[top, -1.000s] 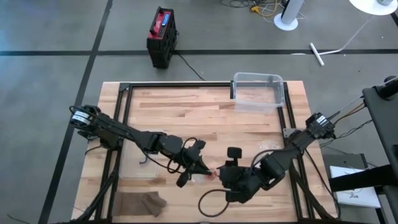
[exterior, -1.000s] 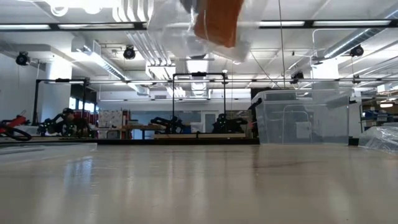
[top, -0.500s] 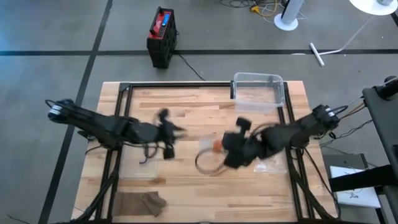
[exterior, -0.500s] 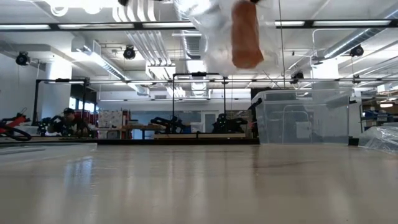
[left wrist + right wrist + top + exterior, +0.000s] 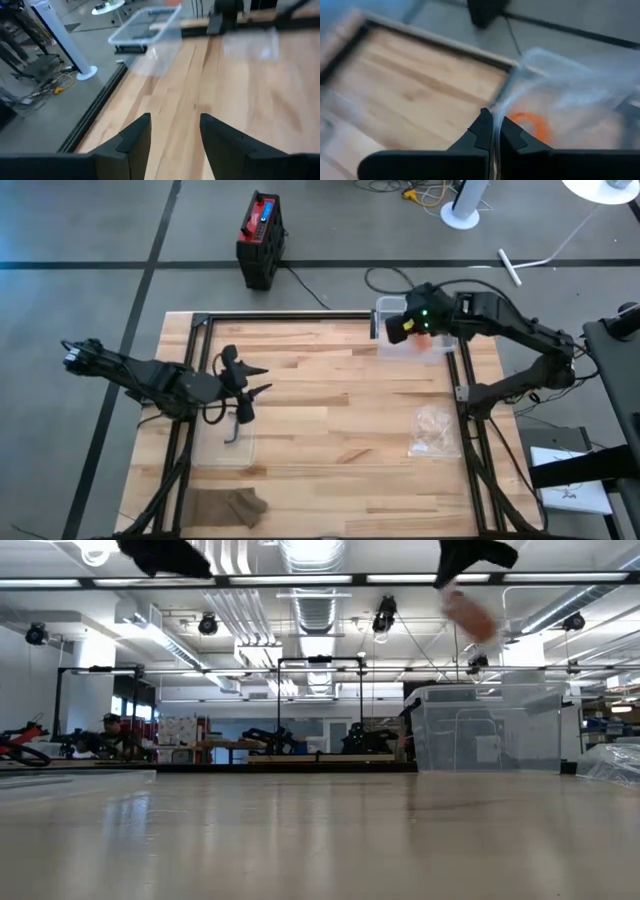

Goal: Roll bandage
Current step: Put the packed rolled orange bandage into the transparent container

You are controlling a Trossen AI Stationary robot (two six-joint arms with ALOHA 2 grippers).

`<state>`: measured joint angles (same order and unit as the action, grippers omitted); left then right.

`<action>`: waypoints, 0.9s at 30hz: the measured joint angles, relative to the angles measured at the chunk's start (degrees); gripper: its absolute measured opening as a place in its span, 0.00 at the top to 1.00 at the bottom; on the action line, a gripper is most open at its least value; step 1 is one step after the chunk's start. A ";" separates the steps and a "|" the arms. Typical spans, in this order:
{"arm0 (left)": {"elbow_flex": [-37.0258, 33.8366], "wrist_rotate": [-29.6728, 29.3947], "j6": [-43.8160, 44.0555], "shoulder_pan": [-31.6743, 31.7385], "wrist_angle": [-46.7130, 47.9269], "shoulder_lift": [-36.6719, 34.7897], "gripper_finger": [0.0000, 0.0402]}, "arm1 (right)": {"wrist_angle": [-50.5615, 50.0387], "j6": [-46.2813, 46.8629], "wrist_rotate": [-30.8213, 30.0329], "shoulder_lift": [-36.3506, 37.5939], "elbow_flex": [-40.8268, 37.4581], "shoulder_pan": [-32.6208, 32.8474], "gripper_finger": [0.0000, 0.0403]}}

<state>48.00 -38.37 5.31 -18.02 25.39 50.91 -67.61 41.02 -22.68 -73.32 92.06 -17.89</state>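
- Your right hand is pressed together on the edge of a clear bag, and the orange bandage roll sits inside that bag, hanging just beyond the fingertips.
- That hand is over the clear bin at the far right corner of the tabletop, so the roll is in the air above the bin, not on the wood.
- The pinch looks thin: only a fold of plastic shows between the fingers. A quick swing could let the film slide out, and the bag would drop wherever the hand happens to be.
- The roll is loose inside the bag, so it may shift or swing as you move, pulling the bag off line with the bin's rim.
- If you release too near the rim, the bag could catch on the wall and spill onto the tabletop or the floor beyond.
- Your left hand is spread with nothing between its fingers, high over the left side of the tabletop, well apart from the bag.
- A second crumpled clear wrapper lies on the tabletop near the right edge, well on the near side of your right hand; do not mistake it for the one you hold.
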 joint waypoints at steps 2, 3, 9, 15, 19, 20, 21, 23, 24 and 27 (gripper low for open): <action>-2.71 -0.06 -3.46 0.19 -0.11 -0.54 0.60 | 2.29 1.31 -2.78 0.37 0.13 -1.65 1.00; -3.55 -0.04 -6.56 0.22 -0.11 -0.67 0.60 | 2.78 1.35 -5.00 0.39 0.13 -2.36 1.00; -4.98 -0.07 -10.16 0.29 -0.72 -2.71 0.64 | -0.81 1.24 -7.32 -1.53 -0.04 -5.68 1.00; -5.37 -0.03 -8.83 0.29 -0.57 -4.27 0.69 | -4.33 4.46 -6.70 -6.81 -0.22 -5.62 1.00; -6.47 -0.02 -8.57 0.29 -0.37 -4.76 0.71 | -3.82 3.99 -4.87 -11.53 -0.22 -4.91 1.00; -6.68 -0.01 -8.53 0.29 -0.41 -4.91 0.71 | -3.65 2.90 -4.99 -12.78 -0.22 -4.74 1.00; -6.91 -0.03 -8.49 0.29 -0.40 -5.00 0.71 | -3.67 2.25 -5.40 -13.91 -0.22 -4.75 1.00; -7.22 0.00 -8.44 0.29 -0.40 -5.00 0.71 | -3.43 0.92 -6.73 -16.19 -0.22 -4.70 1.00; -7.28 0.00 -8.46 0.29 -0.36 -5.03 0.70 | -3.31 0.31 -7.50 -17.16 -0.22 -4.74 1.00; -7.25 0.00 -8.44 0.29 -0.40 -5.22 0.69 | -3.03 -1.71 -10.06 -19.94 -0.23 -4.78 1.00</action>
<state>40.75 -38.37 -3.14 -17.74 24.99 45.69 -70.64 39.31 -32.73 -93.26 91.83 -22.68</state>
